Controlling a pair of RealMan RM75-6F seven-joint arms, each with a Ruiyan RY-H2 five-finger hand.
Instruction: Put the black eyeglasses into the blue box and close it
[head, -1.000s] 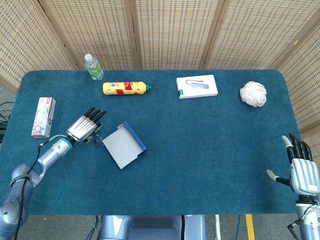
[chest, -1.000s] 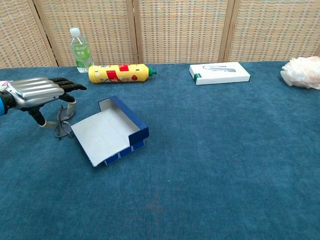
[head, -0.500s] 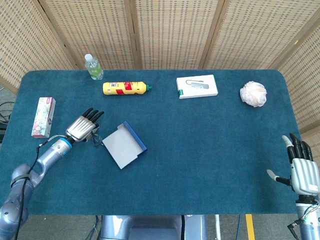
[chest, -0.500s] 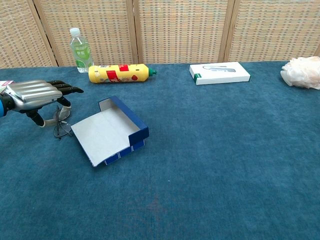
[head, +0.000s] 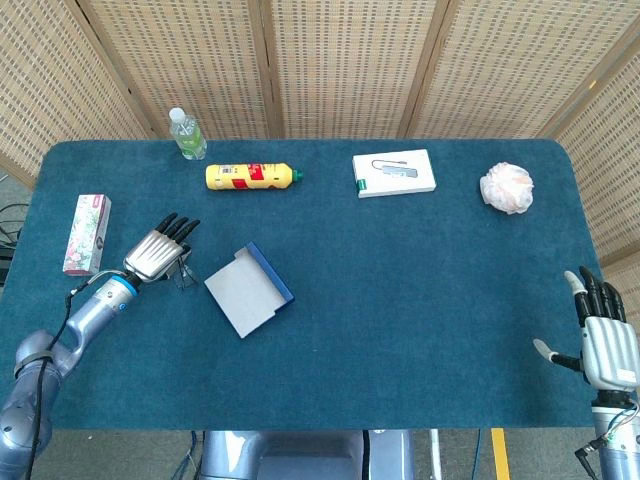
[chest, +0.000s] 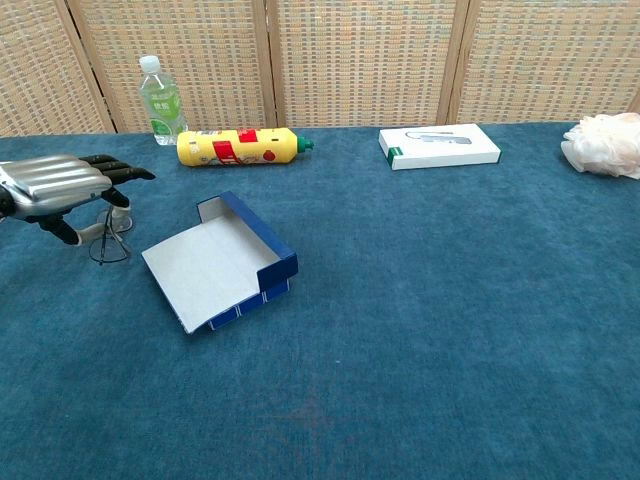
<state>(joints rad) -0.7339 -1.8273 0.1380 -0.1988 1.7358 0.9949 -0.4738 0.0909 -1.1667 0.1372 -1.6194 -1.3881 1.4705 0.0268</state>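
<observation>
The black eyeglasses (chest: 108, 243) hang under my left hand (chest: 62, 184), which pinches them between thumb and fingers just above the cloth, left of the blue box. In the head view the eyeglasses (head: 182, 272) peek out at the right side of that hand (head: 155, 254). The blue box (chest: 222, 263) lies open with its pale inside facing up and its blue walls on the right; the head view shows the box (head: 249, 290) left of the table's middle. My right hand (head: 604, 343) rests at the table's near right edge, fingers spread, holding nothing.
Along the back stand a water bottle (chest: 161, 100), a lying yellow bottle (chest: 238, 146), a white flat box (chest: 438, 146) and a crumpled white wad (chest: 603, 144). A pink carton (head: 87, 233) lies by the left edge. The blue table cloth (head: 420, 300) stretches right.
My left hand has drawn back to the left, away from the blue box, and the eyeglasses have come along with it. The box and the right hand have not moved.
</observation>
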